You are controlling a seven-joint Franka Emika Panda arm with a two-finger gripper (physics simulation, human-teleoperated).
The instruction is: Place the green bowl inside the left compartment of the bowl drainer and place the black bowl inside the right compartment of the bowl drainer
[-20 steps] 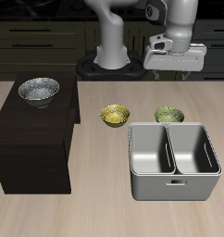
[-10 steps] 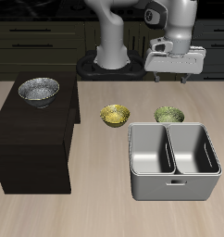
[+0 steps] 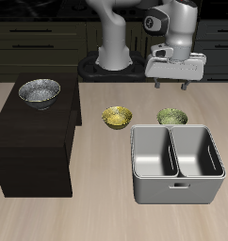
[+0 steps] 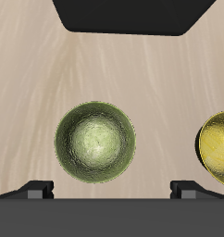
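We see the claw open, holding nothing, above the green bowl. That bowl sits on the table just behind the bowl drainer, both wells empty. The black bowl is on the cabinet, yellow bowl nearby.
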